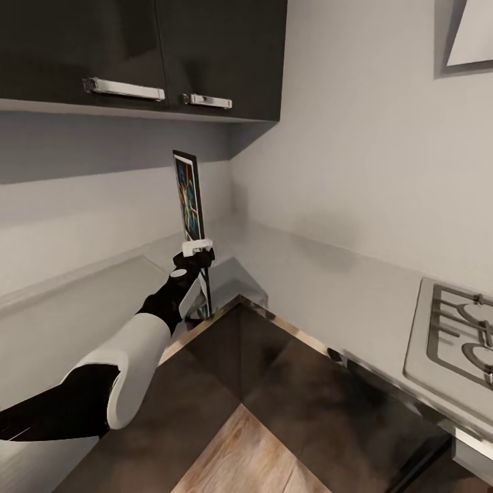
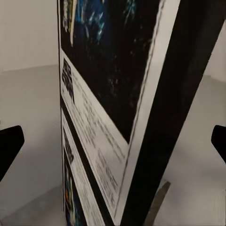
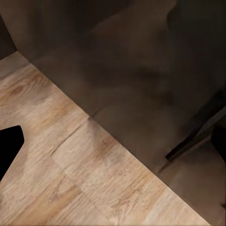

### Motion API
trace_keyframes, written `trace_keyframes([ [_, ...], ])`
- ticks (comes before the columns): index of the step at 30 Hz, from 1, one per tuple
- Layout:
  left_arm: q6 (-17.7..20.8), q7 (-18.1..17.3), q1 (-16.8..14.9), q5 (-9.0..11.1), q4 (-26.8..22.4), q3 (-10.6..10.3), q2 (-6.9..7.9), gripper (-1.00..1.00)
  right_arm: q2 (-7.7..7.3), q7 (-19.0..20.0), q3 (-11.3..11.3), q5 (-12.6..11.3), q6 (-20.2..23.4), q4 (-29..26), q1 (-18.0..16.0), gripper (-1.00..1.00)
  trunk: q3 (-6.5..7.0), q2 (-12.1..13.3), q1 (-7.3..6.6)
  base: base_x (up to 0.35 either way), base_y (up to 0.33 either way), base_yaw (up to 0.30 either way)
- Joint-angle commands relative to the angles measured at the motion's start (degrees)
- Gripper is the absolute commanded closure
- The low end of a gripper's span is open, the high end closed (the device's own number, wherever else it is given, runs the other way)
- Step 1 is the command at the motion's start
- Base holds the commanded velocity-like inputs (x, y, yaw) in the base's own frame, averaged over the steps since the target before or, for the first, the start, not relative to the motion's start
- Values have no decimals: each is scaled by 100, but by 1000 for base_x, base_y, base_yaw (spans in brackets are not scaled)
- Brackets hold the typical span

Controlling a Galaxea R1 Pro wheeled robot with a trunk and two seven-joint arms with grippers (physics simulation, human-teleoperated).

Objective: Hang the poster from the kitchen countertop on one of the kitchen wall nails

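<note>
The poster stands upright and edge-on in the back corner of the grey kitchen countertop, which mirrors it. My left gripper reaches to its lower part. In the left wrist view the poster rises between the two dark fingertips. The left gripper is spread wide and open, with neither pad touching the frame. My right gripper hangs open over the wooden floor, holding nothing. The wall nails are out of view.
Dark upper cabinets with silver handles hang over the corner, close above the poster. A gas hob sits in the worktop at the right, under a range hood. Dark cabinet fronts run below the worktop edge.
</note>
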Motion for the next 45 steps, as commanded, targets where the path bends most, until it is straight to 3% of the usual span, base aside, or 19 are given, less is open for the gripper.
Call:
trace_keyframes([
  [1,8,65,-3,19,-4,13,-4,-100,0,-1,-39,56,-16,3,-4,-100,-6,-3,1,59,0,0],
  [5,15,363,-3,19,-4,6,-4,-100,0,-1,-39,56,-16,3,-4,-100,-6,-3,1,24,0,0],
  [19,75,468,-4,19,1,-10,-4,-100,0,-1,-39,56,-16,3,-4,-100,-6,-3,1,3,0,0],
  [20,79,469,-4,19,2,-17,-4,100,0,-1,-39,56,-16,3,-4,-100,-6,-3,1,0,0,0],
  [45,81,473,-3,19,-20,-17,-4,100,0,-1,-39,56,-16,3,-4,-100,-6,-3,1,0,0,0],
])
